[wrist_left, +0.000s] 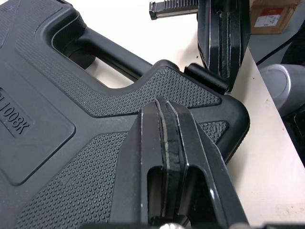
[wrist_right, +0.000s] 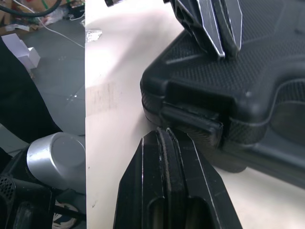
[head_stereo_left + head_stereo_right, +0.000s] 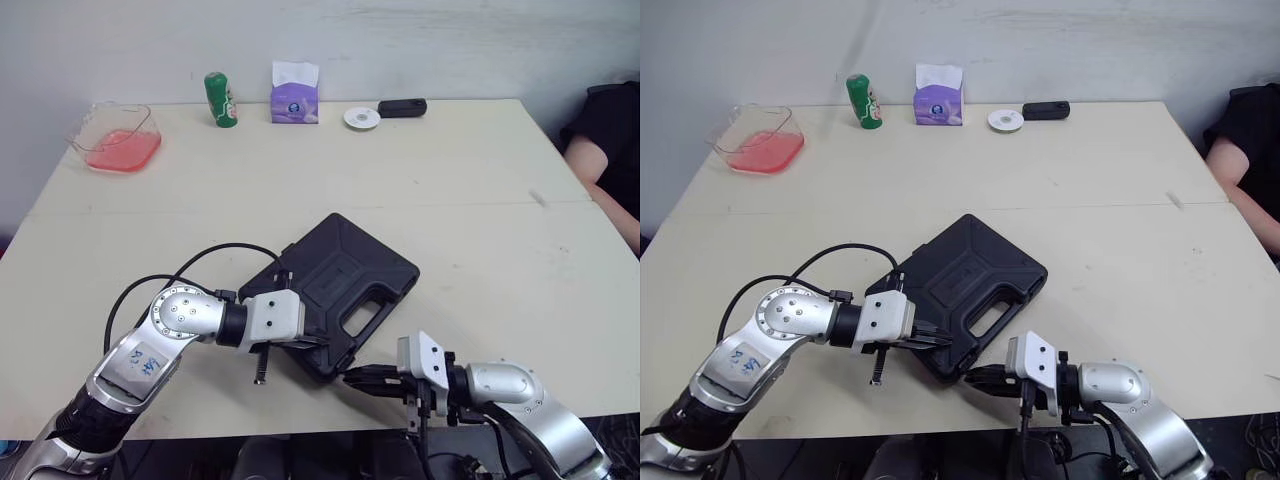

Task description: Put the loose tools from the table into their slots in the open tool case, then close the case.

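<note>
My left claw (image 1: 166,102), fingers pressed together and empty, rests on the lid of the case (image 3: 345,285); my right claw (image 2: 164,132), likewise pinched, points at the latch (image 2: 190,119). The case lies closed near the bench (image 3: 450,200) edge; I judge only latching remains.

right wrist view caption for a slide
shut right tool faces latch of closed tool case, left tool atop it

Plain white wall (image 3: 450,40) sat behind a big cream table (image 3: 450,200), and the grey floor (image 2: 57,62) beneath had a loose cable (image 2: 62,36).
</note>
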Action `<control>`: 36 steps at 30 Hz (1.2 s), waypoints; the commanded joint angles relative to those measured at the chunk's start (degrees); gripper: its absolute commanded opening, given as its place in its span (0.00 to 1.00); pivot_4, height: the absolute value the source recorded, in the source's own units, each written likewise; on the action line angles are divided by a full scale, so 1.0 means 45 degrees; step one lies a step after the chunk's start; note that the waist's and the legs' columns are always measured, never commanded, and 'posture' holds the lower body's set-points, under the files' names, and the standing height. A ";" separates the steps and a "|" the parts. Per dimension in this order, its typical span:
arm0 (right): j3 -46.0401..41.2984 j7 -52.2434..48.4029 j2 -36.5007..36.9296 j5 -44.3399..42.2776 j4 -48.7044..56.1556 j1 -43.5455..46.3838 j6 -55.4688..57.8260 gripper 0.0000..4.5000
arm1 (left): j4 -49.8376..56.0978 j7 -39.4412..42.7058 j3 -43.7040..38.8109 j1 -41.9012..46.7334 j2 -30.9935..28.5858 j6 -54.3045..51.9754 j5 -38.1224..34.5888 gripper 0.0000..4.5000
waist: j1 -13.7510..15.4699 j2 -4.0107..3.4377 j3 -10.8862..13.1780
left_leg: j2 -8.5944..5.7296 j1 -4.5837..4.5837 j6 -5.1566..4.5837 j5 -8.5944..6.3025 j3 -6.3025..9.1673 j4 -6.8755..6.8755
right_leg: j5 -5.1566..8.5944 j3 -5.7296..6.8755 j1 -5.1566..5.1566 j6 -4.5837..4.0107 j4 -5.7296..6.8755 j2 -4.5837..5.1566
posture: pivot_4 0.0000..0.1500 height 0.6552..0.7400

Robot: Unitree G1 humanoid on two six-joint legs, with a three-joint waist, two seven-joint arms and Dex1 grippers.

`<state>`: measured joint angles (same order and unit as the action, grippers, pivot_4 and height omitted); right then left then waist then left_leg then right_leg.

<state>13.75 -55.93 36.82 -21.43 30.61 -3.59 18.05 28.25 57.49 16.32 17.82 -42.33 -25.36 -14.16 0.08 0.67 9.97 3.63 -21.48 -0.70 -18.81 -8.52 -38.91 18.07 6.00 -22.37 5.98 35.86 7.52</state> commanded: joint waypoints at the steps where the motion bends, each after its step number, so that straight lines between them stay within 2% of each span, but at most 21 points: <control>1: 0.0097 0.0089 -0.0380 -0.0579 0.0558 0.0567 0.0284 0.00 | -0.1190 -0.0039 0.1021 -0.0594 -0.0166 -0.0385 0.0887 0.01 | -0.0002 -0.0001 -0.0001 | 0.0000 0.0001 -0.0001 0.0000 0.0000 0.0000 | 0.0000 0.0000 0.0000 0.0000 0.0001 0.0001 | 1.00 1.00; 8: 0.0242 0.0347 -0.0742 -0.0411 0.0502 0.1296 0.0889 0.00 | -0.1207 -0.0082 0.1146 -0.0976 -0.0247 -0.0245 0.0874 0.01 | -0.0072 -0.0008 -0.0010 | 0.0037 0.0027 -0.0018 -0.0018 -0.0004 0.0039 | 0.0001 -0.0009 -0.0007 -0.0045 0.0005 0.0008 | 1.00 1.00; 18: -0.0178 0.0157 -0.1002 -0.0612 -0.0765 0.2487 0.0988 0.00 | -0.1650 0.0135 0.1248 -0.1414 -0.0693 -0.0128 0.1030 0.01 | -0.0083 -0.0007 -0.0065 | 0.0033 0.0085 0.0030 0.0057 -0.0001 0.0170 | 0.0001 0.0002 -0.0013 -0.0094 0.0009 -0.0022 | 1.00 1.00; 23: -0.0148 0.0247 -0.1304 -0.0808 -0.0689 0.2585 0.1298 0.00 | -0.1848 -0.0432 0.1112 -0.1693 -0.0717 0.0130 0.1391 0.01 | -0.0102 -0.0016 -0.0172 | 0.0049 0.0099 0.0046 0.0058 0.0006 0.0190 | 0.0009 -0.0003 -0.0015 -0.0118 0.0009 -0.0018 | 1.00 1.00; 27: -0.0102 0.0150 -0.1208 -0.0735 -0.0485 0.2236 0.1299 0.00 | -0.1662 -0.0391 0.0787 -0.2034 -0.0671 0.0155 0.0736 0.01 | -0.0102 -0.0025 -0.0250 | 0.0055 0.0105 0.0050 0.0058 0.0013 0.0194 | 0.0012 -0.0003 -0.0014 -0.0128 0.0009 -0.0017 | 1.00 1.00; 31: -0.0922 -0.0391 -0.0351 -0.1188 0.0049 0.1723 0.1287 0.00 | -0.1402 -0.0466 -0.0832 -0.2541 -0.0276 0.1496 -0.0352 0.01 | -0.0094 -0.0066 -0.0275 | 0.0058 0.0111 0.0065 0.0048 0.0015 0.0220 | 0.0022 -0.0010 -0.0022 -0.0147 0.0002 -0.0016 | 1.00 1.00; 33: -0.1835 -0.1069 0.0554 -0.1510 0.0130 0.1429 0.1086 0.00 | -0.1259 -0.0458 -0.2421 -0.2817 -0.0056 0.1937 -0.1560 0.01 | -0.0084 -0.0065 -0.0251 | 0.0057 0.0086 0.0066 0.0047 0.0018 0.0227 | 0.0024 -0.0006 -0.0044 -0.0150 -0.0006 -0.0017 | 1.00 1.00; 36: -0.3336 -0.1896 0.1778 -0.1957 -0.0238 0.1252 0.0804 0.00 | -0.1418 -0.0601 -0.4397 -0.3290 -0.0375 0.2630 -0.1936 0.01 | -0.0061 -0.0027 -0.0108 | 0.0051 0.0062 0.0059 0.0050 0.0019 0.0219 | 0.0024 0.0002 -0.0062 -0.0151 -0.0002 -0.0016 | 1.00 1.00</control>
<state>2.53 -62.38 43.75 -28.02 28.69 1.74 23.45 22.78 55.30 0.92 3.63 -42.63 -14.43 -22.46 -0.20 0.54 9.48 3.88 -21.22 -0.44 -18.56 -8.41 -37.96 18.18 6.04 -22.65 5.29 35.88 7.44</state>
